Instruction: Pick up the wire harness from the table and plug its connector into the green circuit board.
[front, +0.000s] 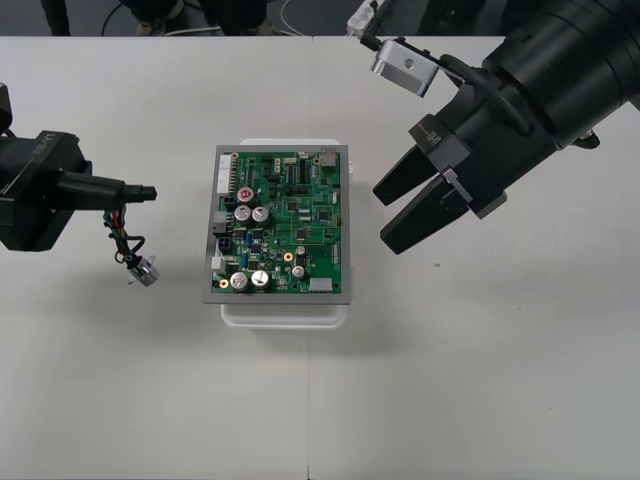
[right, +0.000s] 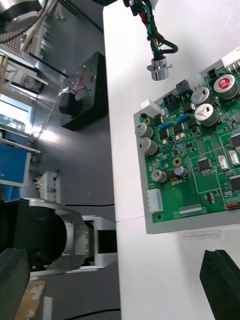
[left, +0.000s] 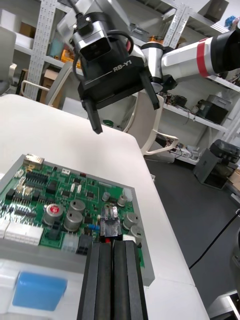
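Bare table (front: 320, 400) strip between left gripper (front: 126, 190) and green circuit board (front: 280, 225): passable, partly taken by wire harness (front: 122, 232) dangling from clamped fingers. Right gripper (front: 383, 218), fingers spread, crowds board's right edge. Near side: wide bare table.

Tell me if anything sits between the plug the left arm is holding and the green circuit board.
Nothing visible does. The left gripper, jaws shut on the harness near its plug, hangs left of the circuit board, with only bare table between. The right gripper hovers open on the board's right side.
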